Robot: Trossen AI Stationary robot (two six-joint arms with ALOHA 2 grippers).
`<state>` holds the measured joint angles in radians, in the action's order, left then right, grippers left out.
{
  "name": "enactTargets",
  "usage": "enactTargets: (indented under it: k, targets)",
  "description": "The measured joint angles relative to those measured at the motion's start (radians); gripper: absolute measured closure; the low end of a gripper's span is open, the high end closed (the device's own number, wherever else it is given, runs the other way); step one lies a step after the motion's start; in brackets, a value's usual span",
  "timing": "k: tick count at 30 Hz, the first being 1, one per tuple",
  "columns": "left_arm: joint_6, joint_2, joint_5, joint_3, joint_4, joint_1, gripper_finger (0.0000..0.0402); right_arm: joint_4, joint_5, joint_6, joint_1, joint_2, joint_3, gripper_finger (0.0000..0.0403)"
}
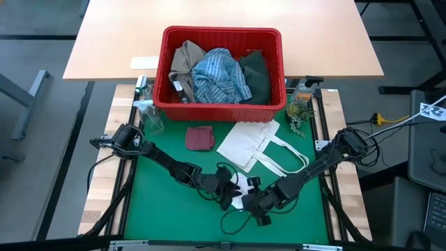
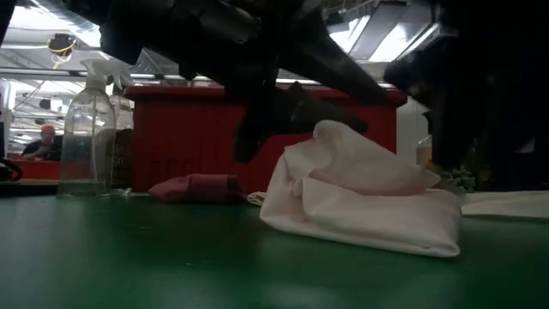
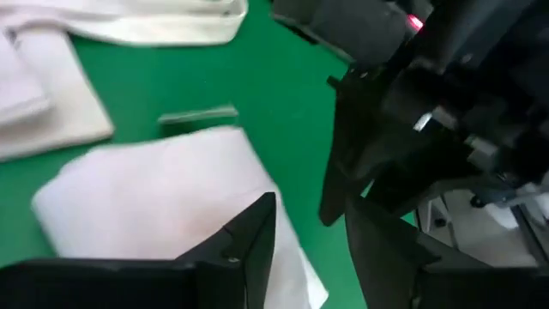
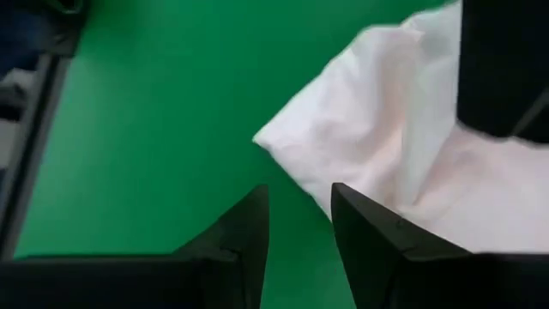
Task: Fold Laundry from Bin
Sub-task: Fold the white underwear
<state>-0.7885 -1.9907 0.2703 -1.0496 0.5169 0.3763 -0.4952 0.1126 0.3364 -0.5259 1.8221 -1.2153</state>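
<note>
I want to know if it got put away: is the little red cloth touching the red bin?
Apart. The high view shows the small maroon cloth lying on the green mat, a strip of mat between it and the bin.

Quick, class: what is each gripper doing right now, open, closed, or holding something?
Left gripper: open, holding nothing, over the white cloth.
Right gripper: open, holding nothing, beside the same cloth.
</note>
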Motion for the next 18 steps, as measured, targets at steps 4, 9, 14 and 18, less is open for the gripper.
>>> enactTargets:
  k: [4,9,14,18]
  targets:
    - [0.095,0.005,-0.006,0.0,0.04,0.0,0.0255,-0.147,0.028,-0.032,-0.027,0.0,-0.087,0.0276]
    - [0.271,0.029,-0.075,0.0,0.042,-0.001,0.0256,-0.238,0.119,-0.074,-0.07,-0.001,-0.154,0.0276]
    - [0.348,0.047,-0.116,0.001,0.007,-0.001,0.0257,-0.241,0.234,-0.084,-0.077,-0.002,-0.148,0.0276]
    - [0.381,0.088,-0.119,0.001,-0.145,-0.001,0.0257,-0.228,0.283,-0.084,-0.066,-0.002,-0.146,0.0276]
